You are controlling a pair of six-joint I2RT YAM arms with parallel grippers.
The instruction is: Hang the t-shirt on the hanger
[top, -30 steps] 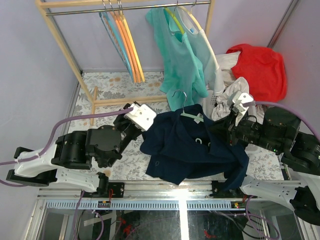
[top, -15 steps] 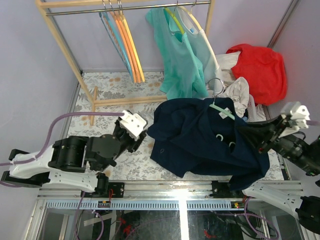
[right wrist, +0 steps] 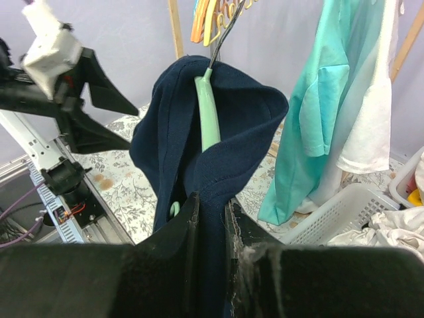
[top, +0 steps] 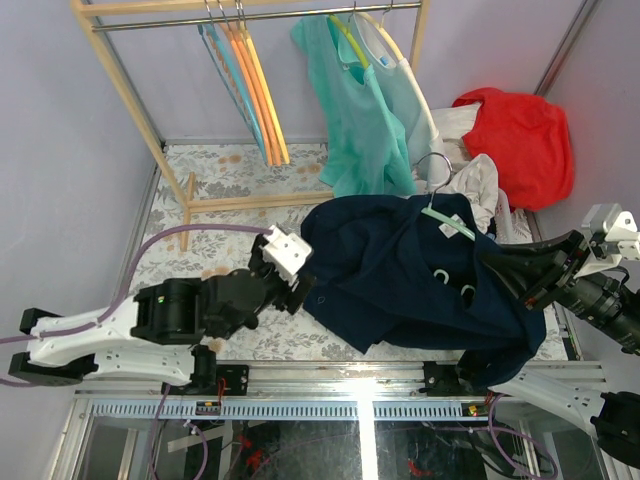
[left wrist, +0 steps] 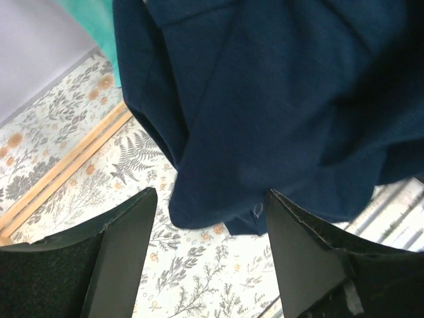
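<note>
The navy t-shirt [top: 400, 275] hangs draped over the pale green hanger [top: 447, 222], whose silver hook [top: 432, 172] points toward the rack. My right gripper [top: 505, 265] is shut on a fold of the t-shirt [right wrist: 218, 126], right below the hanger's green arm [right wrist: 209, 112], and holds the t-shirt off the table. At the t-shirt's left edge my left gripper [top: 300, 285] stands open. In the left wrist view the t-shirt's hem [left wrist: 218, 205] reaches between the open fingertips.
A wooden rack [top: 190, 190] at the back carries orange hangers [top: 262, 90] and a teal shirt [top: 360, 110]. A white laundry basket [right wrist: 344, 212] and a red garment [top: 520, 135] sit at the back right. The table's front rail [top: 350, 385] runs below.
My right gripper has pulled the t-shirt and hanger to the right and lifted them. My left gripper has opened and moved down.
</note>
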